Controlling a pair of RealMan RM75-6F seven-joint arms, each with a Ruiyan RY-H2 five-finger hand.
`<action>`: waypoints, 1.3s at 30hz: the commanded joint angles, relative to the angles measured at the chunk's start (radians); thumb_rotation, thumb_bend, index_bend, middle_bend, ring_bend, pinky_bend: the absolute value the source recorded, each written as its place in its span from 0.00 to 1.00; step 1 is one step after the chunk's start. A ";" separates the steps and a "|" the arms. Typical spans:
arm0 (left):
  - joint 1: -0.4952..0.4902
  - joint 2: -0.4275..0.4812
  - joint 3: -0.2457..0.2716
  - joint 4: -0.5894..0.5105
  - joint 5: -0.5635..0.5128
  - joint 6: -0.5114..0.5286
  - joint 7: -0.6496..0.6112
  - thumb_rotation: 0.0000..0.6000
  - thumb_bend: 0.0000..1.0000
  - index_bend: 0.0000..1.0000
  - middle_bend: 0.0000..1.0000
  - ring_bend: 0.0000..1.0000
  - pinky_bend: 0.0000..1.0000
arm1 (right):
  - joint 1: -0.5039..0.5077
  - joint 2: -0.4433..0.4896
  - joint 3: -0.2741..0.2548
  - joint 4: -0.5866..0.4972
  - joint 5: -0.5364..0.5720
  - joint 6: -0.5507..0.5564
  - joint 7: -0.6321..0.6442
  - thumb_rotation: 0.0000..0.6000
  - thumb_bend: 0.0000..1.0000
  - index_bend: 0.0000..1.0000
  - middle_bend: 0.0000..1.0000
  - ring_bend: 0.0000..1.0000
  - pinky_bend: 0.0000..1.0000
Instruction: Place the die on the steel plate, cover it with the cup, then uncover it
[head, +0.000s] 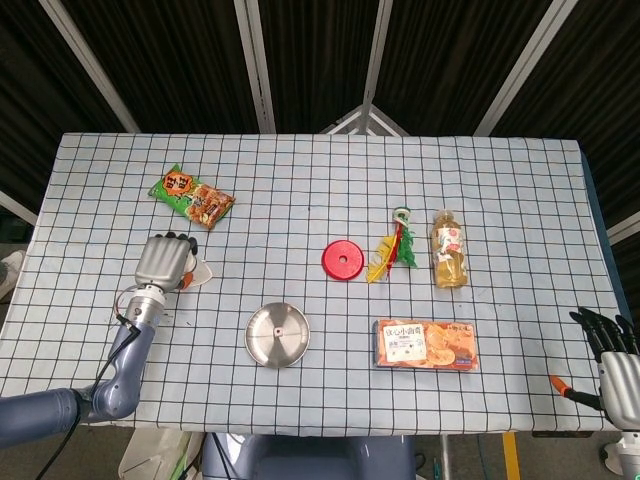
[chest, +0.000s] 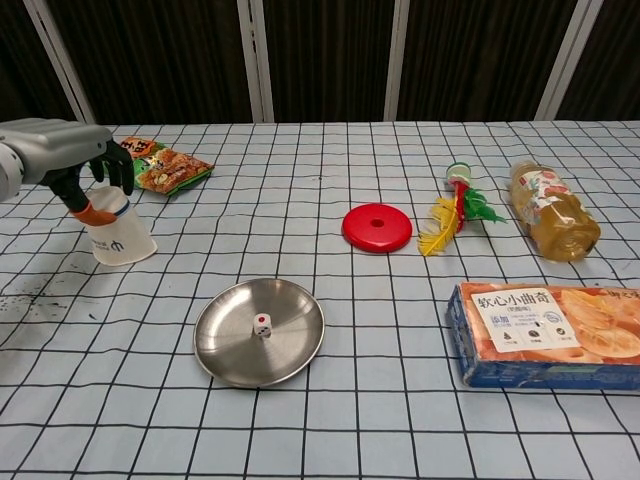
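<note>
From the head view, the left hand (head: 164, 262) sits on top of the cup (head: 196, 271) at the left side of the table, and the plate (head: 278, 336) lies nearer and to the right. The right hand (head: 612, 360) hangs off the near right corner, fingers spread and holding nothing.

From the chest view, the die (chest: 262, 325) already rests on the plate (chest: 228, 360) (red spot up). The left hand (chest: 62, 165) has its fingers curled down around the top of the upside-down cup (chest: 118, 233), though I cannot tell whether the grip is firm yet. It should close squarely, lift straight up, carry right and nearer, then lower centred so the rim clears the die.
</note>
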 joint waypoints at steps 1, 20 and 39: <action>-0.001 -0.003 0.001 0.003 -0.001 -0.001 -0.002 1.00 0.46 0.40 0.37 0.29 0.37 | 0.000 0.000 0.000 0.000 0.000 0.000 0.000 1.00 0.06 0.17 0.14 0.13 0.00; -0.002 0.037 0.001 -0.060 0.015 0.031 0.012 1.00 0.48 0.42 0.38 0.30 0.37 | 0.000 0.001 0.000 -0.002 0.000 -0.001 0.001 1.00 0.06 0.17 0.14 0.13 0.00; -0.169 0.090 -0.115 -0.468 -0.129 0.111 0.246 1.00 0.48 0.44 0.38 0.30 0.37 | -0.003 0.010 0.005 -0.011 0.005 0.006 0.014 1.00 0.06 0.17 0.14 0.13 0.00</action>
